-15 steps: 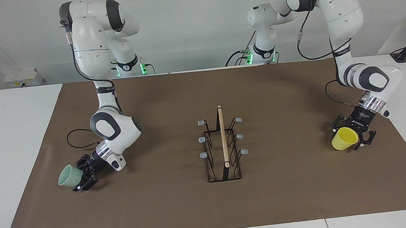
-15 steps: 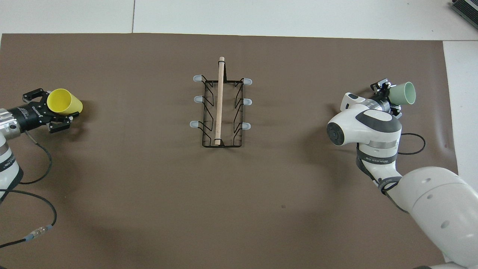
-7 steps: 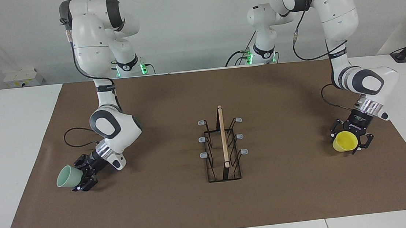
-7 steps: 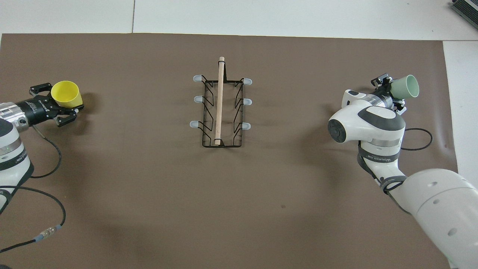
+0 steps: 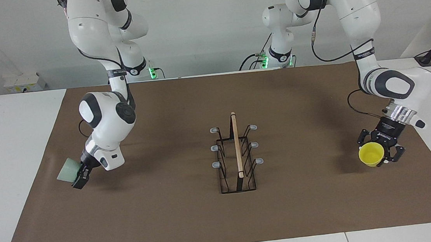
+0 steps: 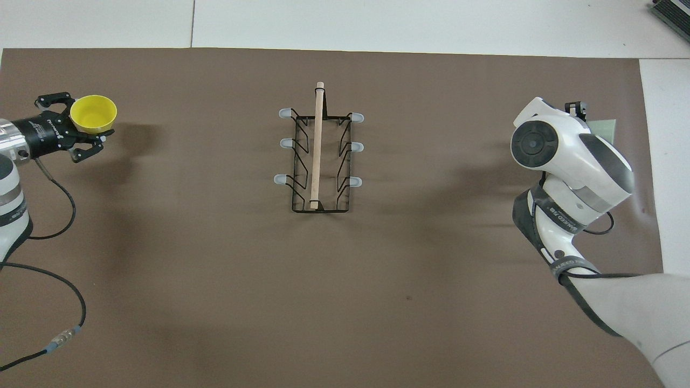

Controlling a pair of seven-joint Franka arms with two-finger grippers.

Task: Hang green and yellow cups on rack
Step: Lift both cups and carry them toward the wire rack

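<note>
The black wire rack [image 5: 236, 154] with its wooden rod stands mid-mat, all its grey-tipped pegs bare; from above the rack [image 6: 318, 156] shows the same. My left gripper [image 5: 381, 152] is shut on the yellow cup [image 5: 371, 154], held just above the mat at the left arm's end, mouth up. In the overhead view the yellow cup [image 6: 93, 113] sits in the left gripper [image 6: 81, 129]. My right gripper [image 5: 79, 179] is shut on the green cup [image 5: 66, 171], tilted above the mat's other end. From above, the right wrist hides most of the green cup [image 6: 602, 126].
A brown mat [image 5: 305, 206] covers the table, with white table surface [image 5: 7, 154] past both of its ends. Black cables trail from both wrists; the left arm's cable [image 6: 54, 253] loops over the mat.
The left gripper closed on the yellow cup and turned its mouth upward. The right arm rose and swung the green cup round, so its side now faces the facing camera.
</note>
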